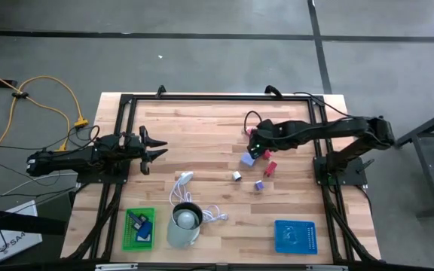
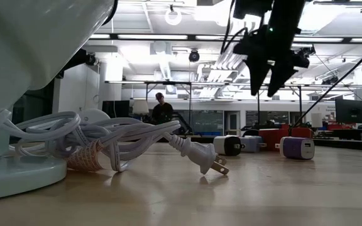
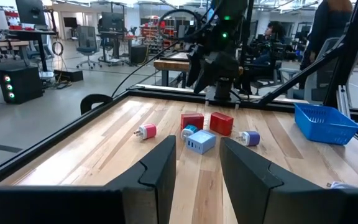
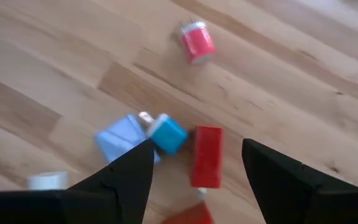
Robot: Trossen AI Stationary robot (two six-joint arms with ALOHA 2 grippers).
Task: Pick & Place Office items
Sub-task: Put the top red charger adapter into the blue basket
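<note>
Nearest the overhead camera, the pale grey-green cup (image 1: 184, 223) stands at the near edge of the light wooden table (image 1: 202, 128), between a green plastic tray (image 1: 139, 228) on the left and a blue plastic basket (image 1: 295, 235) on the right. A white coiled cable (image 1: 189, 197) lies beside the cup. The right gripper (image 1: 256, 143) hangs, fingers apart and empty, over the small blocky office items (image 1: 256, 164) clustered right of centre. The left gripper (image 1: 155, 150) waits at the left, fingers apart, empty.
</note>
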